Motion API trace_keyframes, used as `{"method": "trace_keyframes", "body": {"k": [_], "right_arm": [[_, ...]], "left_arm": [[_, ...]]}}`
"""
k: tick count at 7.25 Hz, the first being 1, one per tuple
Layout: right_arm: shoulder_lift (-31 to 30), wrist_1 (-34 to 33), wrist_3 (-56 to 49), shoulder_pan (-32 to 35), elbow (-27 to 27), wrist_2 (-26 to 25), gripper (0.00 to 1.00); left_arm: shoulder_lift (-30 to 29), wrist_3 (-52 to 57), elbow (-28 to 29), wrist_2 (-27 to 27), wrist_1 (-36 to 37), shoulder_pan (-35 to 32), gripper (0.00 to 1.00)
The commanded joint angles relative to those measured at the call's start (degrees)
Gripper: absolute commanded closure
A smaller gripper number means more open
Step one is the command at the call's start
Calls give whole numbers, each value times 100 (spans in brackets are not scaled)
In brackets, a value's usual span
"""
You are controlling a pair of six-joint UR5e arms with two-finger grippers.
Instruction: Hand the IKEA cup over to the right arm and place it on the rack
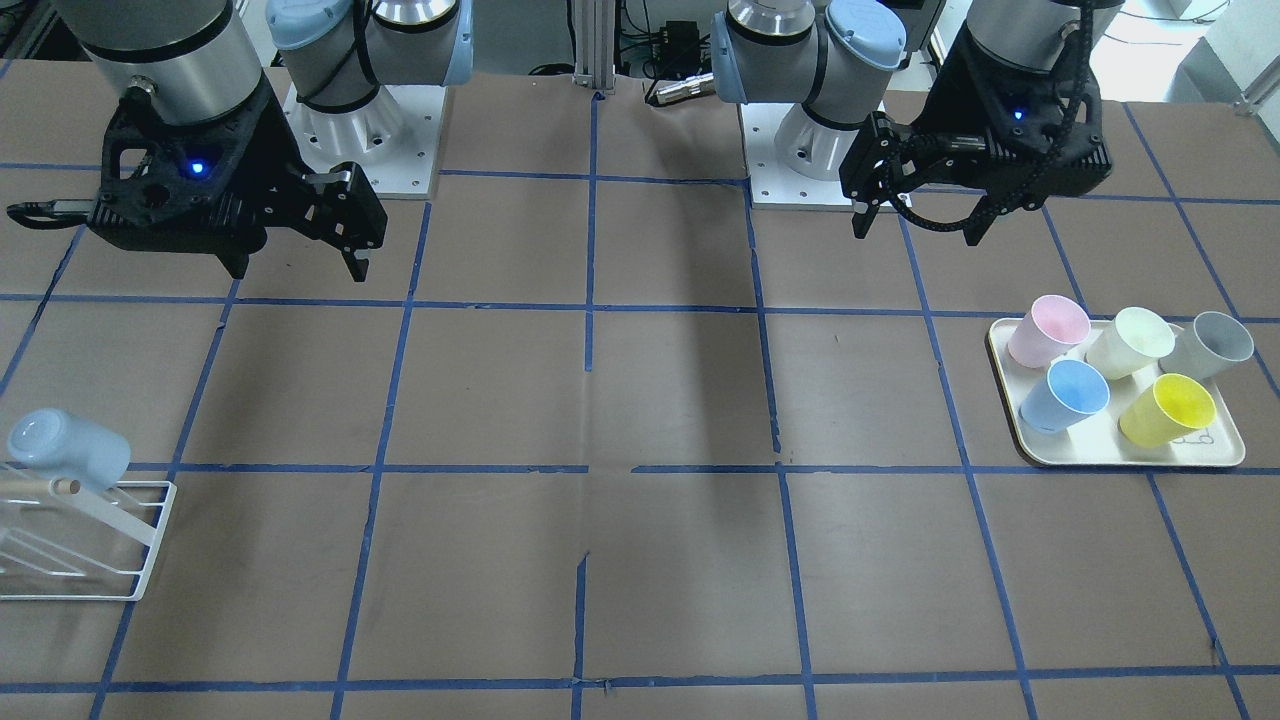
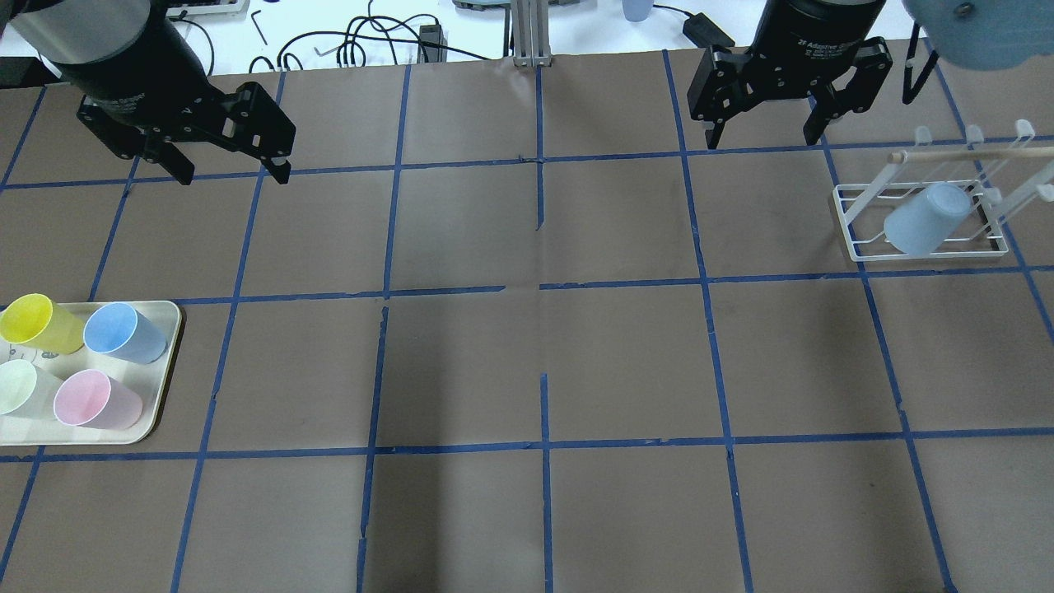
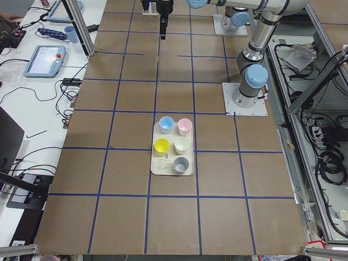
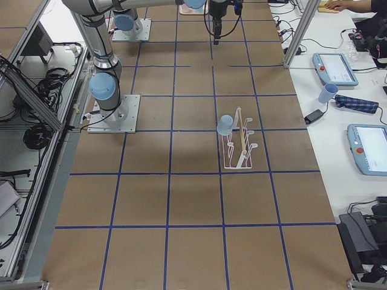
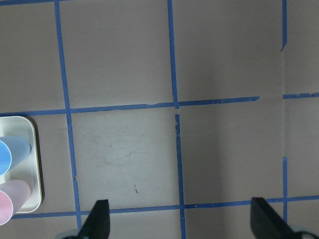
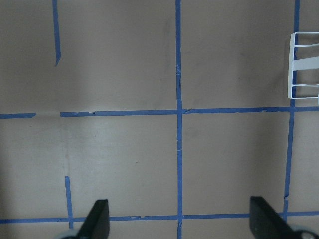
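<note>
The IKEA cup (image 2: 926, 219), a very pale ice-blue tumbler, hangs upside down and tilted on a prong of the white wire rack (image 2: 922, 257) at the table's right end; it also shows in the front view (image 1: 68, 448) and the right side view (image 4: 225, 125). My right gripper (image 2: 764, 132) is open and empty, raised above the table to the left of the rack. My left gripper (image 2: 234, 169) is open and empty, raised at the far left. The wrist views show each gripper's fingertips (image 5: 99, 219) (image 6: 99, 219) spread wide over bare table.
A cream tray (image 2: 171, 346) at the left edge holds a sky-blue cup (image 2: 123, 332), a yellow cup (image 2: 39, 323), a pink cup (image 2: 97, 399), a pale green cup (image 2: 25, 389) and a grey cup (image 1: 1210, 345). Blue tape lines grid the brown table. Cables lie beyond the far edge.
</note>
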Motion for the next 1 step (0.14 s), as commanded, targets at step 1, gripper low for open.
{"method": "trace_keyframes", "body": {"k": [1], "right_arm": [[3,-5,-1,0,-3,-11,0]], "left_arm": [[4,0,-9,0,0,0,0]]}}
